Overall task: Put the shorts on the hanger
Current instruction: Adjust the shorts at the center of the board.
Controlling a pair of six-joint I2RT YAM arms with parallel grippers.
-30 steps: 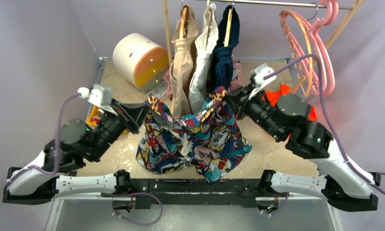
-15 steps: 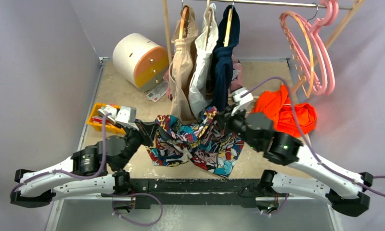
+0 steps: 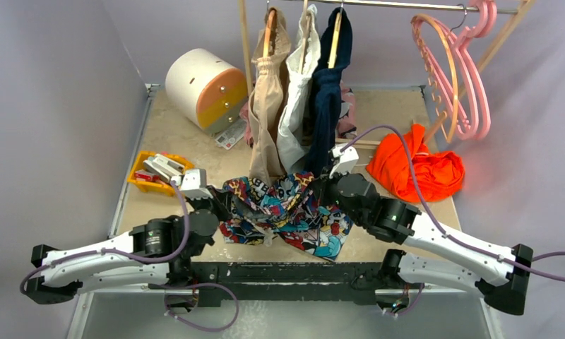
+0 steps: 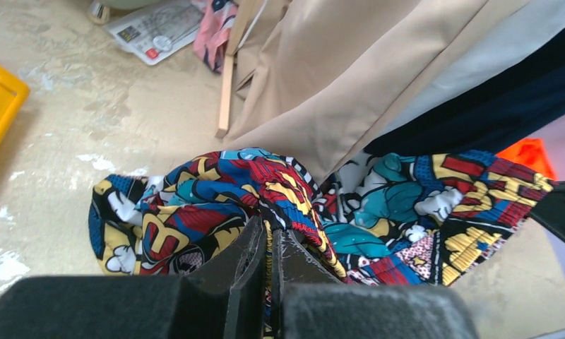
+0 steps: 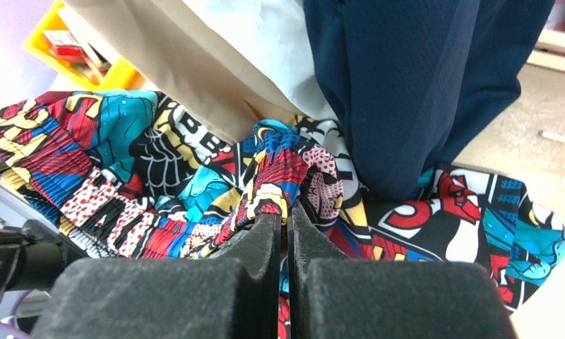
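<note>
Near the lower middle of the top view, the shorts (image 3: 287, 212) are seen bunched on the bench (image 3: 174, 141), just below the hems of the beige garment (image 3: 265, 106) and the navy garment (image 3: 329, 85) that hang from the rail (image 3: 393, 5). They are held at two places. The left gripper (image 4: 271, 229) is closed fully on a fold of the printed cloth at the left end of the heap, and the right gripper (image 5: 285, 212) is closed in the same way on a fold at the right end, so only thin fabric is pinched between the jaws. The shorts are judged to be light, soft and quite limp: no shape is kept by them, they sag wherever they are not supported, and nothing in them can be broken. The smooth cloth may slip from a shallow pinch, so a hold on the thicker gathered waistband (image 5: 96, 205), one grip near each side, is judged best. The long axis is laid from left to right across the frame, between the two grippers, and the loose legs are spread toward the bottom edge. The hanger (image 3: 426, 70) is hung at the upper right, well apart from the shorts.
</note>
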